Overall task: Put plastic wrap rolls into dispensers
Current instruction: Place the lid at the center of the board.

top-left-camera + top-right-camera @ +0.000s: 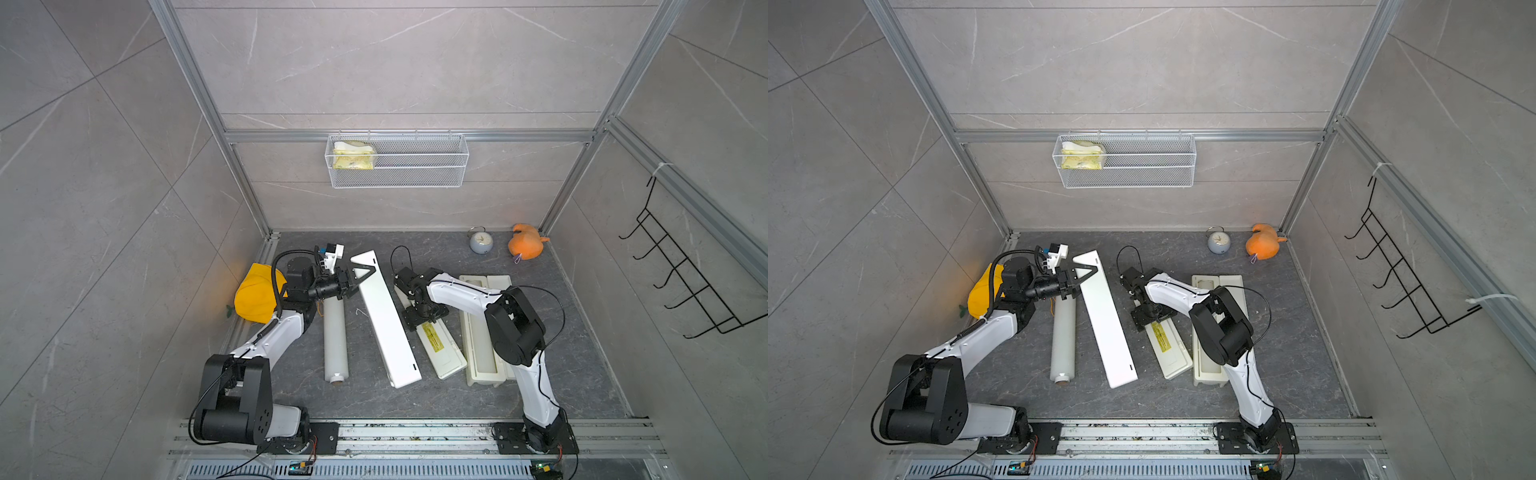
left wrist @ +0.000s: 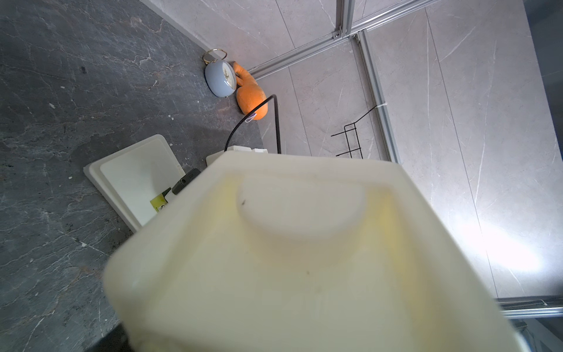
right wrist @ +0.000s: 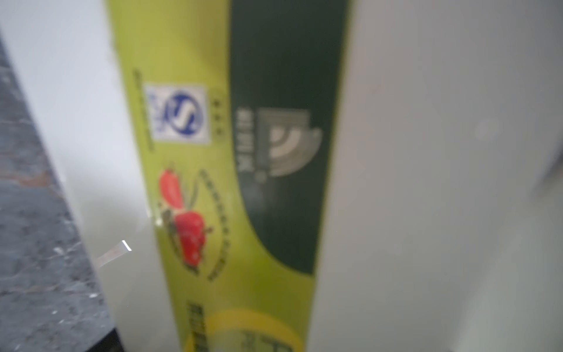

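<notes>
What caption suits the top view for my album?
Left tool at a long white box, right tool over a labelled box, a film roll lying beside.

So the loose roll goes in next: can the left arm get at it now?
Probably yes. The roll lies bare on the floor, its far end under the left arm's wrist; the left pincer is at the white dispenser's far end and must leave that first.

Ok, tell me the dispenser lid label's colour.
Yellow-green label with a dark green panel; the right wrist view shows it best.
</notes>
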